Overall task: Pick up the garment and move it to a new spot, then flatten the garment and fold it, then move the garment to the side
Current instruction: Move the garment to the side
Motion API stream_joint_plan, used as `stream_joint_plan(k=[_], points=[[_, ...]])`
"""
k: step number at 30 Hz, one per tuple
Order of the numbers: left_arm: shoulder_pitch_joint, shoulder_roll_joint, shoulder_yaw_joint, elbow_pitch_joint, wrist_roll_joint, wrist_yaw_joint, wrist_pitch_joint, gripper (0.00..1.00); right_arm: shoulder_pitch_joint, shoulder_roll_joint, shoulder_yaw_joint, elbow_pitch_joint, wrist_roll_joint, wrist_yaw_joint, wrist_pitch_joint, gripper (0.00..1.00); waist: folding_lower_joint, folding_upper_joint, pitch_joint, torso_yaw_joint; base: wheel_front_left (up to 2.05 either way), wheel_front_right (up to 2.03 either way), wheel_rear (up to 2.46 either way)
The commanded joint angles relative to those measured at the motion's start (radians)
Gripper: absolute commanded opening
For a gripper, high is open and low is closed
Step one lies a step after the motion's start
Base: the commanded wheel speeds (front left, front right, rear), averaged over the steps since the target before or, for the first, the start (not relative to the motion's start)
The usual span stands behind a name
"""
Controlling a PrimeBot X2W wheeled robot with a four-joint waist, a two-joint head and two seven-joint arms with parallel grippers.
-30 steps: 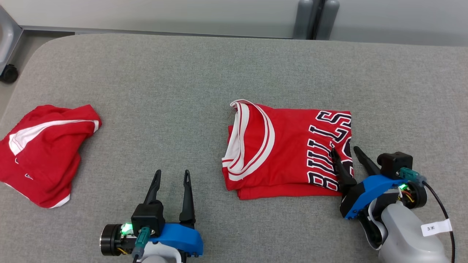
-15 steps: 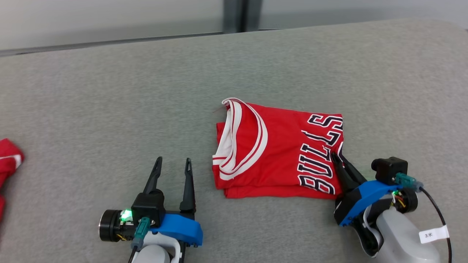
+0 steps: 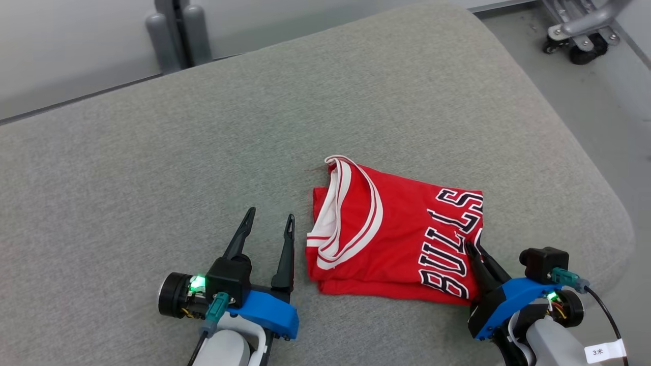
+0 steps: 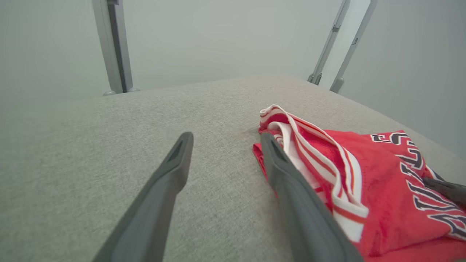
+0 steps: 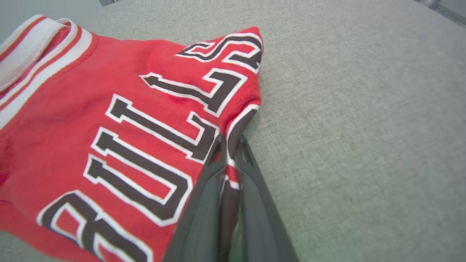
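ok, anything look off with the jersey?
Only minor. On the folded jersey, the white-trimmed collar stands bunched at the left end and a lower layer peeks out along the near edge. Right gripper is pinched on its right edge; left gripper open beside it. No damage visible.

The worktop point(image 3: 152, 168) is basically a big padded slab wrapped in grey woven fabric, with rounded corners at the far right. Behind its back edge there's a pale plain wall point(image 3: 66, 46), and standing against that a dark upright with a rounded grey tube on either side point(image 3: 178, 30). Off the right end you get smooth grey floor point(image 3: 610, 101), and parked on it is a metal frame point(image 3: 580, 24) on black casters point(image 3: 586, 51). The left wrist view shows a grey post point(image 4: 113, 47) just past the far edge, plus two pale slanted rails point(image 4: 342, 47) further right.
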Motion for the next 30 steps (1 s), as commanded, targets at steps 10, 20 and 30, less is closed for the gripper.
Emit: stream_joint_plan(k=[10, 20, 30], points=[[-0.005, 0.001, -0.003, 0.019, 0.011, -0.012, 0.000, 1.00, -0.037, -0.011, -0.021, -0.041, 0.006, -0.001, 0.000, 0.00, 0.0000, -0.0001, 0.003, -0.044, 0.00, 0.00, 0.00], [-0.031, 0.001, 0.017, 0.004, 0.049, -0.009, 0.000, 1.00, -0.242, -0.151, 0.009, -0.030, -0.032, -0.001, 0.000, 0.00, 0.0000, -0.0001, 0.058, 0.033, 0.00, 0.00, 0.00], [-0.054, 0.001, 0.001, -0.022, 0.075, -0.008, 0.000, 1.00, -0.473, -0.307, -0.026, 0.122, -0.075, -0.001, 0.000, 0.00, 0.0000, -0.0001, 0.124, 0.143, 0.00, 0.00, 0.00]])
